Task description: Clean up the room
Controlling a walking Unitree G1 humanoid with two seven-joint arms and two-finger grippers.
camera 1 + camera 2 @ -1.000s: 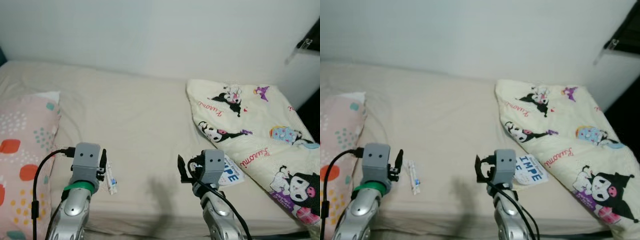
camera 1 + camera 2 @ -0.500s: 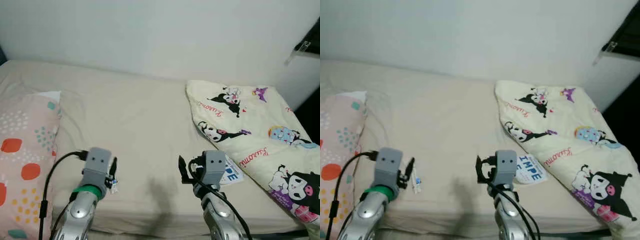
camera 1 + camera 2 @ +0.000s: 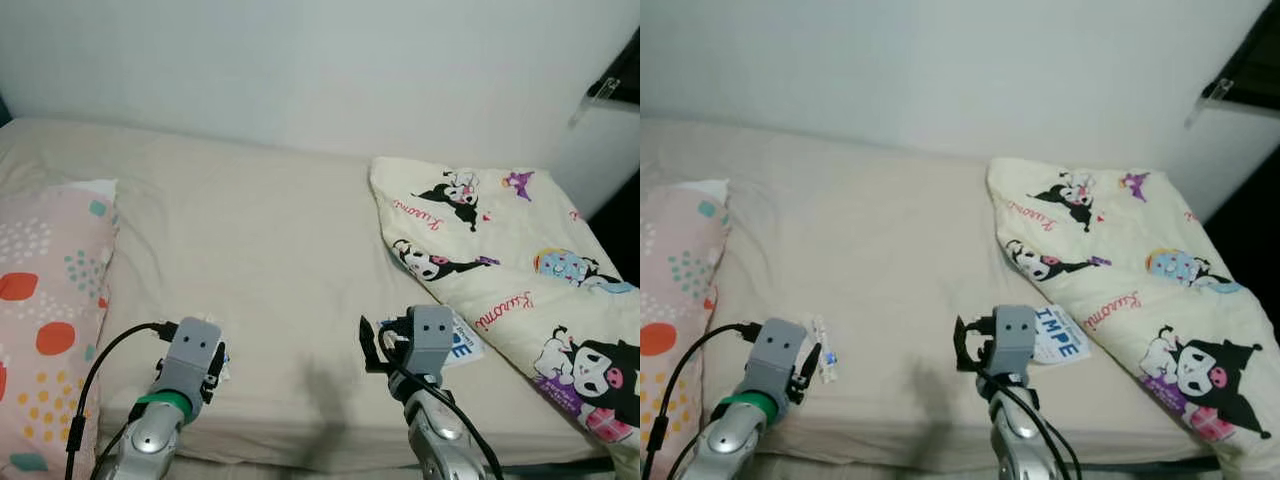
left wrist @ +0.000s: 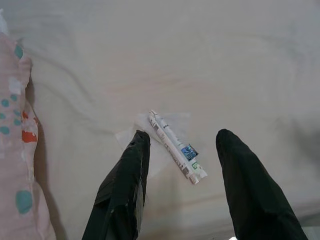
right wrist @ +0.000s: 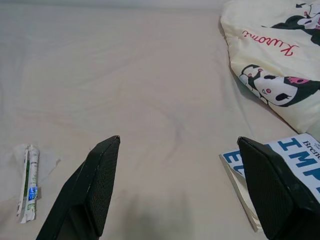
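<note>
The left hand (image 4: 180, 150) has dropped lower over the wrapper (image 4: 175, 147) on the bed (image 3: 280, 250), fingers spread to either side, nothing gripped yet; a pickup looks close. The right hand (image 5: 177, 190) hovers spread beside the booklet (image 3: 1055, 335)

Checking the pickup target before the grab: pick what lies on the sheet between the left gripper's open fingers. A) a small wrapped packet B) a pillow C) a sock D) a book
A: in the left wrist view a small wrapped packet lies on the sheet in the gap of the open left gripper; the book is by the right gripper.
</note>
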